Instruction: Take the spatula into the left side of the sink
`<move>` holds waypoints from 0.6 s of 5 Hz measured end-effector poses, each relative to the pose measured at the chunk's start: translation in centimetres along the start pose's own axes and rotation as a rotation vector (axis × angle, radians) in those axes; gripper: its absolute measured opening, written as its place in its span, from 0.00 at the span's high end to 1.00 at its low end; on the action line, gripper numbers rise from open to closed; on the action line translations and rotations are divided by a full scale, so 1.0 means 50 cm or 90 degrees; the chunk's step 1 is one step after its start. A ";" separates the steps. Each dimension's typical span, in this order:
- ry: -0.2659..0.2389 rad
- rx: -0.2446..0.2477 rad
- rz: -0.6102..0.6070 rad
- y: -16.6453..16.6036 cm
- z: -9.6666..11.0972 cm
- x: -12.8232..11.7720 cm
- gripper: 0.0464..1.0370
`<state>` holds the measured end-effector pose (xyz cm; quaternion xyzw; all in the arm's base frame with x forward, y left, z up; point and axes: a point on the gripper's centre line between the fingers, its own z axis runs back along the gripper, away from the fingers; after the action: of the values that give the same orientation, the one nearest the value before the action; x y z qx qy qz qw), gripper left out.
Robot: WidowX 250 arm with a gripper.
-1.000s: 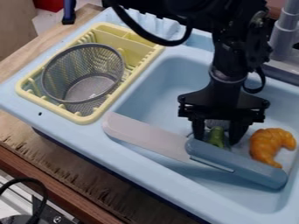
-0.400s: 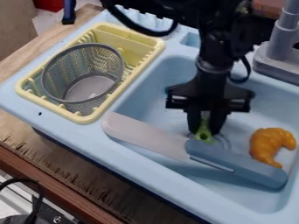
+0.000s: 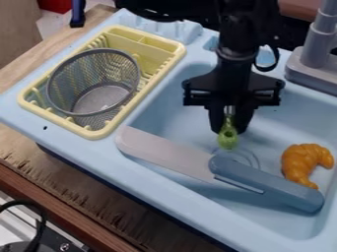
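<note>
Black gripper (image 3: 228,130): mine, hanging point-down over the basin, with my two fingers (image 3: 216,118) closed on a spatula.
Spatula (image 3: 227,139): between my fingers; its green end, with a hole in it, pokes out below them. I cannot tell whether that end touches the basin floor.
Drain ring (image 3: 255,158): on the basin floor, just this side of the green end and partly behind the knife's handle.
Knife (image 3: 168,153): pale blade lying over the sink's near rim, blue-grey handle reaching out over the basin toward the right of the view.
Croissant (image 3: 298,165): orange, lying in the basin to the right of my spatula, close beside the knife's handle.
Sink (image 3: 99,155): light blue plastic, basin under me.
Faucet (image 3: 320,37): grey, standing behind the basin at the upper right of the view.
Dish rack (image 3: 56,117): yellow, set in the sink top at the left of the view.
Mesh basket (image 3: 102,71): grey wire, tilted in the rack.
Counter (image 3: 59,172): worn wood, around the sink.
</note>
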<state>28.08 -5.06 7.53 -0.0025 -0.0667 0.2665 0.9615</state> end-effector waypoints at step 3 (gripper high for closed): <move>-0.011 -0.068 0.006 0.024 0.112 0.038 0.75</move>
<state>28.35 -3.21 13.29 -0.0516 -0.0894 0.2673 0.9581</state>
